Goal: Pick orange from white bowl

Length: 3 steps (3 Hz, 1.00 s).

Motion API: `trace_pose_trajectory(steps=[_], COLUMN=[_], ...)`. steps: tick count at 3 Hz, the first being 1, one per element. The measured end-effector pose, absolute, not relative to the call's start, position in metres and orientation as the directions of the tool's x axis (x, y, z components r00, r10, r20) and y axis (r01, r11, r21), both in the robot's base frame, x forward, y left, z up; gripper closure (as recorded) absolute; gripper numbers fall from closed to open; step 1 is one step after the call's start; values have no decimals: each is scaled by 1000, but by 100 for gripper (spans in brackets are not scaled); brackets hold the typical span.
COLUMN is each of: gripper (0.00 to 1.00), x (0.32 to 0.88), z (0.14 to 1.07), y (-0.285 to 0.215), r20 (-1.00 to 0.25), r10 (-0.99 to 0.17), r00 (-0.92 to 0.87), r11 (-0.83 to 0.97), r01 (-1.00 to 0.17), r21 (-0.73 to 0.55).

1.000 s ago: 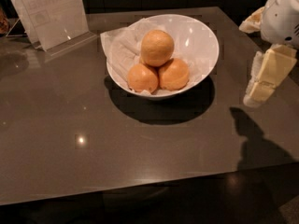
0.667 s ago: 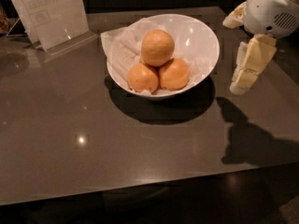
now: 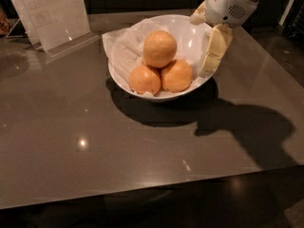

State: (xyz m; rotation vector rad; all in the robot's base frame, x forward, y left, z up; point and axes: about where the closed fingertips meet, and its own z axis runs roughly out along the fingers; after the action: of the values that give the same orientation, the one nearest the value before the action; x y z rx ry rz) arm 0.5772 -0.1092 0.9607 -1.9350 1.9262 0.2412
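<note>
The orange (image 3: pixel 159 49), pale and dimpled, sits atop two smaller fruits (image 3: pixel 161 77) inside the glossy white bowl (image 3: pixel 186 30), upper centre of frame; the hand (image 3: pixel 212 56) hangs at the bowl's right rim.

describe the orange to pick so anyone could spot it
On the dark glossy table sits a wide white bowl lined with crumpled paper, the cream gripper hanging at its right rim. The orange is the pale, largest fruit stacked atop two smaller, deeper-orange ones.

The hand (image 3: pixel 212 56) hides the right rim of the white bowl (image 3: pixel 164 95); its arm (image 3: pixel 233 1) is cut off above.
</note>
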Motion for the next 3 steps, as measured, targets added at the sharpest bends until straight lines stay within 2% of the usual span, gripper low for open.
trace_pose_trajectory(steps=[2,3], gripper=[0,0], x=[599,622], z=[958,949], y=[-95,-70], r20=[-430,-453], r10=[-900,-885], r00=[68,112], r11=[5,-51], r01=[-986,-988], r21=[-167,-143])
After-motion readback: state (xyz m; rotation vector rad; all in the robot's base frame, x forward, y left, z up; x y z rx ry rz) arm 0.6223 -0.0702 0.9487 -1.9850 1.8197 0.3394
